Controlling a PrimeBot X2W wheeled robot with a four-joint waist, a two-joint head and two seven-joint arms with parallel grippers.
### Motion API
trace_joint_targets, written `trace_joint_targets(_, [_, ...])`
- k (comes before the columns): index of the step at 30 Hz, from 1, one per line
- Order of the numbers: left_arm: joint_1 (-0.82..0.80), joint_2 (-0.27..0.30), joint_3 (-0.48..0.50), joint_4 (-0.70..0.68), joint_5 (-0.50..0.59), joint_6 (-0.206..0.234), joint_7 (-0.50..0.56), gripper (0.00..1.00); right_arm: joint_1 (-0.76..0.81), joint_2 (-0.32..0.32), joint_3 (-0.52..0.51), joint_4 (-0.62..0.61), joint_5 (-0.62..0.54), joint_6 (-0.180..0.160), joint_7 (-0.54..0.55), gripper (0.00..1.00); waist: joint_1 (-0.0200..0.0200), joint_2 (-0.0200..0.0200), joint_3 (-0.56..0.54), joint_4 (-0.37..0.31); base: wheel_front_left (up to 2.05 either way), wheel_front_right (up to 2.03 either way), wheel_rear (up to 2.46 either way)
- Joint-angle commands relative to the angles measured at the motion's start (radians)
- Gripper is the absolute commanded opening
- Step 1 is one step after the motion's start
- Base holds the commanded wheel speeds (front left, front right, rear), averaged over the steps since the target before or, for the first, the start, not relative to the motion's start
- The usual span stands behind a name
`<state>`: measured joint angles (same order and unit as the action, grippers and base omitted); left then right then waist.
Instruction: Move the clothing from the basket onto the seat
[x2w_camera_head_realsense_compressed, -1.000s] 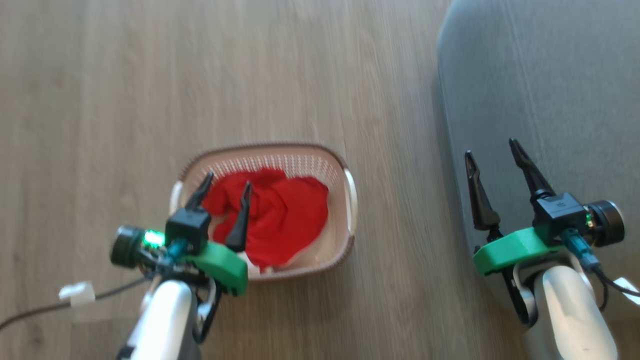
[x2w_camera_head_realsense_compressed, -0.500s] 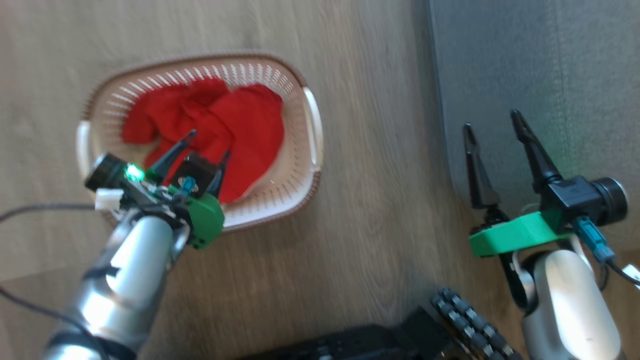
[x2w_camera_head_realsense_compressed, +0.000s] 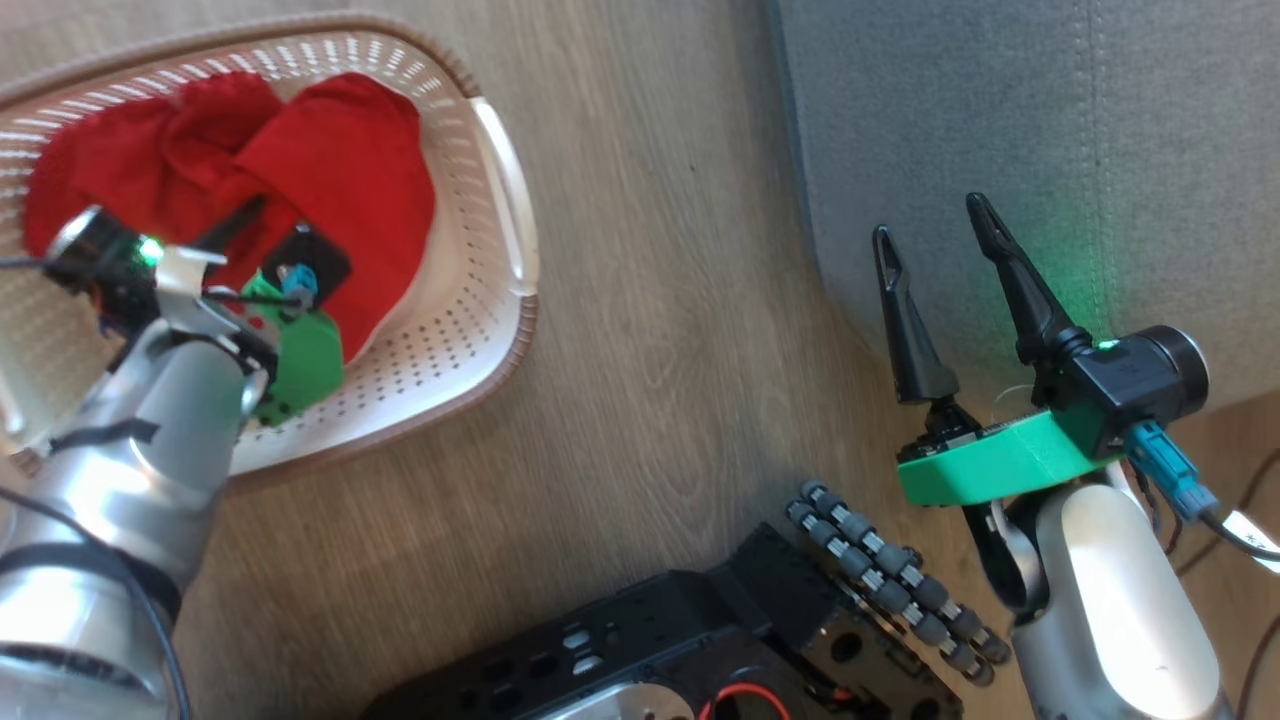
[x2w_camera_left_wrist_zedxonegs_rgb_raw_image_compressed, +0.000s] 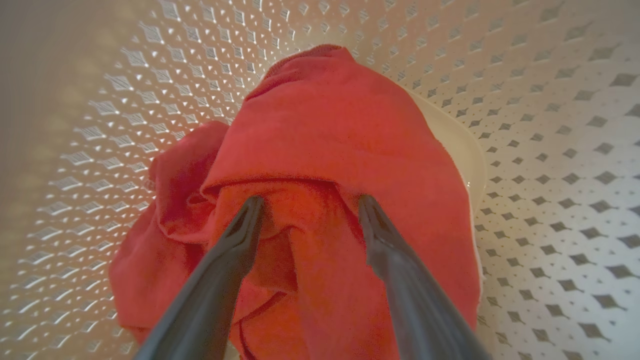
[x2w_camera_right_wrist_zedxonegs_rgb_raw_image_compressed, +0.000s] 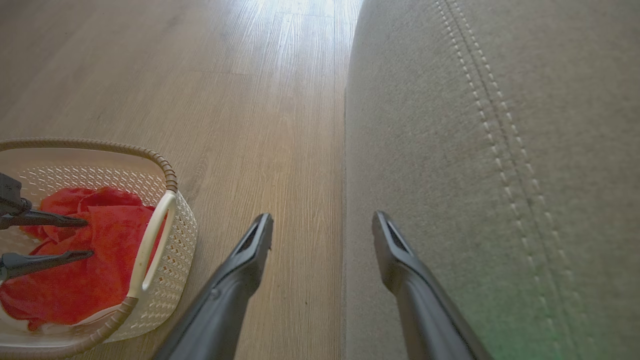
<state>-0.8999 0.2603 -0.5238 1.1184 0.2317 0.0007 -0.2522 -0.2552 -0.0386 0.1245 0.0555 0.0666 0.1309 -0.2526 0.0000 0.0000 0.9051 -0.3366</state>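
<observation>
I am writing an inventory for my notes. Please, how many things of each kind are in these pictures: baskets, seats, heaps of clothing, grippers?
basket: 1
seat: 1
red clothing heap: 1 (the garments in it cannot be counted apart)
grippers: 2, the left gripper open over the heap, the right gripper open by the seat's edge
Total: 5

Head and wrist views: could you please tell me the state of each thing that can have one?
basket: upright on the floor, loaded.
clothing: crumpled, inside the basket.
seat: no clothing on the part shown.
left hand: open, astride a clothing fold, not closed.
right hand: open, empty, above the seat's edge.
</observation>
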Motion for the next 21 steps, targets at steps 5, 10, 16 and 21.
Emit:
trace_joint_targets(5, [-0.066,0.024,0.014,0.079,0.007,0.077,-0.01,1.0,0.053,-0.012,0.036,-0.034,0.019,0.0,-0.009,1.0,0.0,0.0,0.031,-0.017,0.0,0.0,0.0])
trace_joint_targets(10, [-0.112,0.03,0.004,0.14,0.012,0.109,0.022,1.0,0.06,-0.012,0.044,-0.041,0.026,0.0,-0.009,1.0,0.0,0.0,0.045,-0.02,0.0,0.0,0.0])
trace_joint_targets(16, [-0.131,0.03,-0.008,0.164,-0.001,0.048,0.116,1.0,0.064,-0.012,0.049,-0.044,0.024,0.0,-0.009,1.0,0.0,0.0,0.059,-0.018,0.0,0.0,0.0])
trace_joint_targets(21, [-0.131,0.023,-0.016,0.17,-0.02,-0.042,0.195,1.0,0.068,-0.012,0.052,-0.044,0.023,0.0,-0.009,1.0,0.0,0.0,0.067,-0.012,0.0,0.0,0.0])
